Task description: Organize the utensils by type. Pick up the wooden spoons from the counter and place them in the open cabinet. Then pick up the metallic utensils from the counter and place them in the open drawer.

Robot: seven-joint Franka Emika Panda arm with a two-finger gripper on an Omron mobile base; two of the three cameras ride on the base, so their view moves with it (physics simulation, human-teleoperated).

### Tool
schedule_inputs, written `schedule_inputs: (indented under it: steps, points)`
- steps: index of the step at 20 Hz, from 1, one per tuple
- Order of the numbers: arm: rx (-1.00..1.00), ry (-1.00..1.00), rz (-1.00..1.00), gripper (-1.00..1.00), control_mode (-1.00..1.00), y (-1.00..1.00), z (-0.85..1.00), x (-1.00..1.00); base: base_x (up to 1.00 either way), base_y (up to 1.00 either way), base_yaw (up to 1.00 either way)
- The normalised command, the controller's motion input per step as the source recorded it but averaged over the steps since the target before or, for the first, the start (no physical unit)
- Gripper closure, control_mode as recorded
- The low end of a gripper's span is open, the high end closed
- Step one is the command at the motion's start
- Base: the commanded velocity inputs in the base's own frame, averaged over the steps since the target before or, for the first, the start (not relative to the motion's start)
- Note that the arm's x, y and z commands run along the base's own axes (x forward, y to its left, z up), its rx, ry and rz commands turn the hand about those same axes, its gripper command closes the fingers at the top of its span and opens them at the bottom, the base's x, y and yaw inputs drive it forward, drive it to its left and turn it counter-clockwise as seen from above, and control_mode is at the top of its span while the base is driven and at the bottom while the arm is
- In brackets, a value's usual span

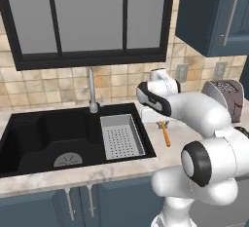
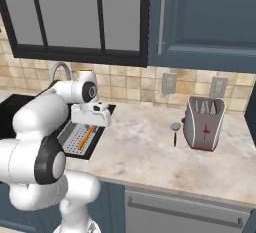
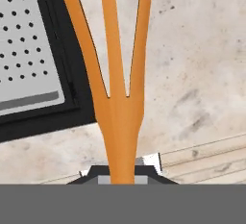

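My gripper (image 3: 122,176) is shut on the handle of the orange-brown wooden fork (image 3: 113,74), one of the wooden spoons; its three tines reach past the fingers over the sink's black rim. The fork (image 1: 167,134) hangs under the hand (image 2: 91,122) at the counter (image 2: 145,147) beside the sink. The metallic utensil (image 2: 174,131), dark-handled with a round silver head, lies on the counter left of the toaster. The dark blue cabinet (image 2: 200,17) with its grey bar handle hangs above. The drawer is out of view.
A black sink (image 1: 44,133) holds a grey perforated strainer tray (image 1: 121,136), with a faucet (image 1: 91,92) behind. A grey and dark red toaster (image 2: 202,122) stands at the back right. A black-framed window is over the sink.
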Motion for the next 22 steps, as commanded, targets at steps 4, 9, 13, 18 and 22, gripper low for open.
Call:
schedule_inputs:
  steps: [4,9,13,18,22]
  points:
    - [-0.14,-0.29,0.65,1.0,-1.0,-0.02,0.42,-0.57,0.0,0.0,0.0]
    - [-0.03,-0.13,0.58,1.0,-1.0,-0.06,0.44,-0.35,0.0,0.0,0.0]
    - [0.0,0.01,0.36,1.0,-1.0,0.0,0.44,-0.17,0.0,0.0,0.0]
    - [-0.04,0.14,0.2,1.0,-1.0,0.04,0.25,-0.06,0.0,0.0,0.0]
    - [-0.07,0.08,0.01,1.0,-1.0,0.04,0.01,0.0,0.0,0.0,0.0]
